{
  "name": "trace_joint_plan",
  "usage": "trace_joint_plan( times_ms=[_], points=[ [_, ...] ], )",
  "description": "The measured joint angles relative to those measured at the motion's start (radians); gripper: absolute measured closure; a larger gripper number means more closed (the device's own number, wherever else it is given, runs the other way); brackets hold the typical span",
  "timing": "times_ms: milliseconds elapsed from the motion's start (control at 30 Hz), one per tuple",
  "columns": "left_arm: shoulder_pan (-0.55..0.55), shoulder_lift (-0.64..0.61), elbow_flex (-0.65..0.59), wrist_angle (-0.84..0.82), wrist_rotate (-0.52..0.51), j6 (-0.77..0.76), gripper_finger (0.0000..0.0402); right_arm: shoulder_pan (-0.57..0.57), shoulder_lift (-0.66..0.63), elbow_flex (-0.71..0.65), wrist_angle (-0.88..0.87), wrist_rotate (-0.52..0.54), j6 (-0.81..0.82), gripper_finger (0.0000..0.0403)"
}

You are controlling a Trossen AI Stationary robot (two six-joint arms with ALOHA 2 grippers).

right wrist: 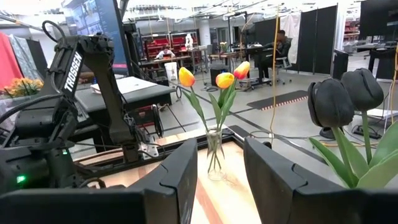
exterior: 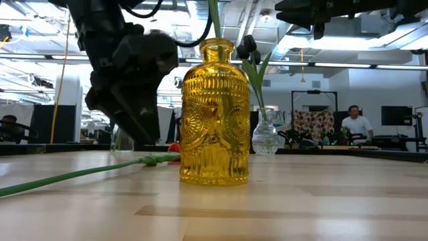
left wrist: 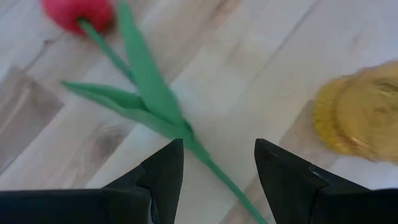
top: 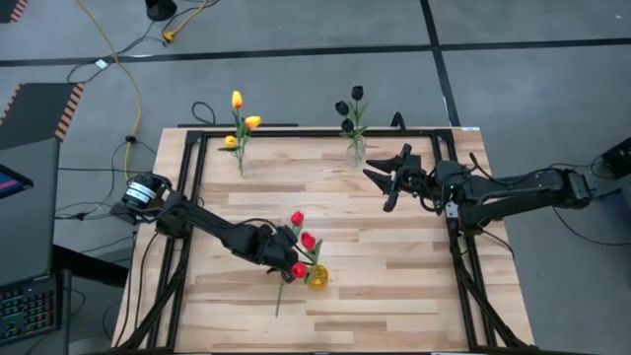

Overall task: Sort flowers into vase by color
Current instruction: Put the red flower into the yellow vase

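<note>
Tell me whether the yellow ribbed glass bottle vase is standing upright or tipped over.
Upright. The yellow ribbed glass bottle vase stands on its base on the wooden table in the low view, neck up, with a green stem rising from its mouth.

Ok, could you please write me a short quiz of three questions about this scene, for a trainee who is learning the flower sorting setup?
1. Which flowers stand in the clear vase beside the right tool?
A) red tulips
B) black tulips
C) yellow tulips

2. True or false: the left tool is shut on the yellow vase.

3. The stem of one red tulip runs between the left tool's open fingers. Is this tulip standing in a vase or lying on the table?

Key
1. B
2. False: it is open and holds nothing.
3. Lying on the table.
</note>
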Motion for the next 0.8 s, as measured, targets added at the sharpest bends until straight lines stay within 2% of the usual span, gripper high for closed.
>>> trace_joint_plan(
  times_ms=[400,800],
  points=[
    [-0.034,0.018,0.000,-0.032,-0.060,-0.126,0.0217,0.000,0.000,0.000,-0.017,0.000,0.000,0.0246],
    [-0.045,0.086,-0.001,0.005,-0.075,-0.161,0.0217,0.000,0.000,0.000,-0.021,0.002,0.000,0.0246]
  ],
)
